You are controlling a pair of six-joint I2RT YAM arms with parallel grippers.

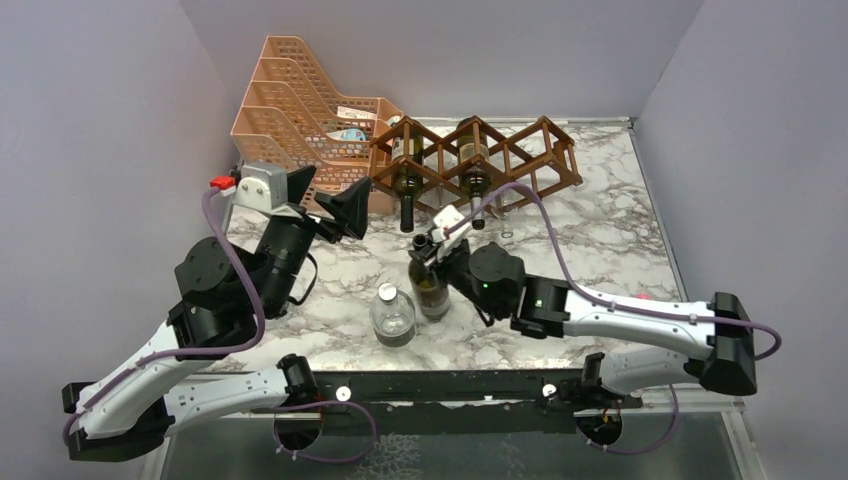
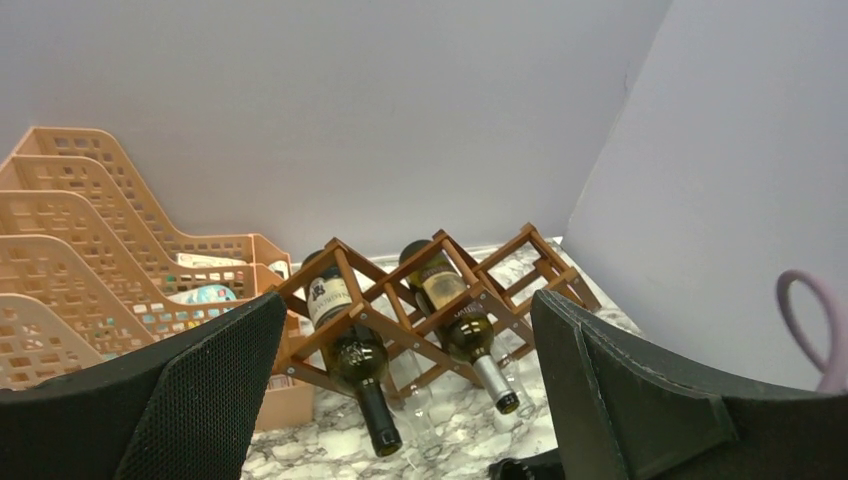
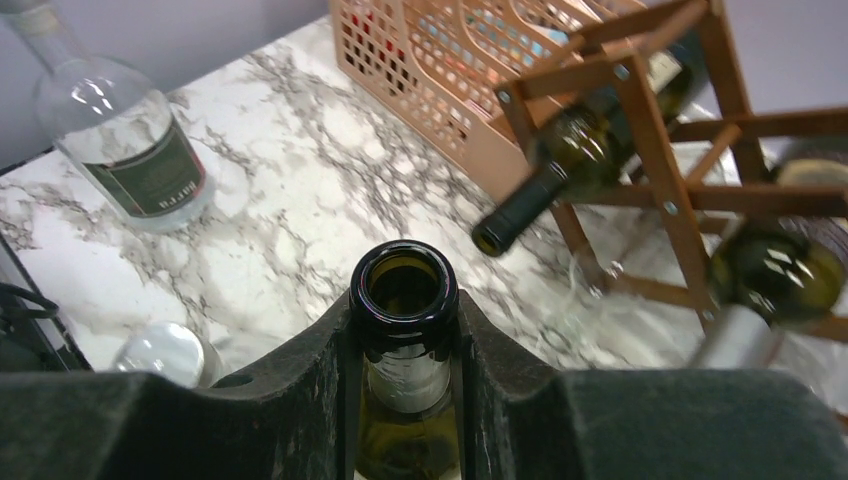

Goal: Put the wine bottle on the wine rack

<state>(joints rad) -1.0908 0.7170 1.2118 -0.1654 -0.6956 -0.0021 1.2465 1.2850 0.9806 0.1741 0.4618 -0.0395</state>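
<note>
A clear bottle [image 1: 392, 315] stands on the marble table [image 1: 600, 250], peach file tray [image 1: 290, 110] behind.

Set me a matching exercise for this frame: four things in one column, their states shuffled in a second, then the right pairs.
Column one:
1. left gripper
2. right gripper
3. clear bottle
4. wine rack

Column two:
A. holds two bottles, necks pointing toward the arms
B. jaws wide open, holding nothing
C. stands upright on the table, ungripped
D. jaws shut on the neck of the wine bottle

Pairs: 1-B, 2-D, 3-C, 4-A
</note>
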